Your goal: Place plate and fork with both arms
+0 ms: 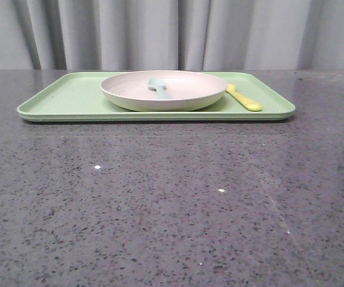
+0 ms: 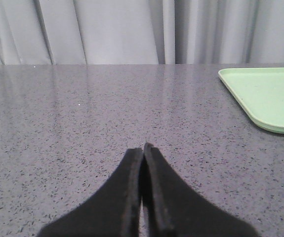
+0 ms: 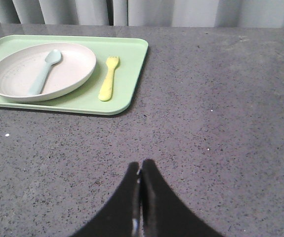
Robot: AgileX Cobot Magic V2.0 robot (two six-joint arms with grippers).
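The off-white plate (image 1: 186,94) sits on the light green tray (image 1: 64,98) at the far middle of the table; it also shows in the right wrist view (image 3: 13,79). The yellow fork (image 1: 244,98) lies on the tray just right of the plate, clear in the right wrist view (image 3: 108,79). A pale blue-grey utensil (image 1: 158,87) lies in the plate. My left gripper (image 2: 142,148) is shut and empty over bare table, left of the tray's corner (image 2: 265,98). My right gripper (image 3: 141,165) is shut and empty, over bare table nearer than the tray. Neither gripper shows in the front view.
The dark speckled table (image 1: 172,203) stretches from the tray to the near edge. Grey curtains (image 1: 172,30) hang behind the table's far edge.
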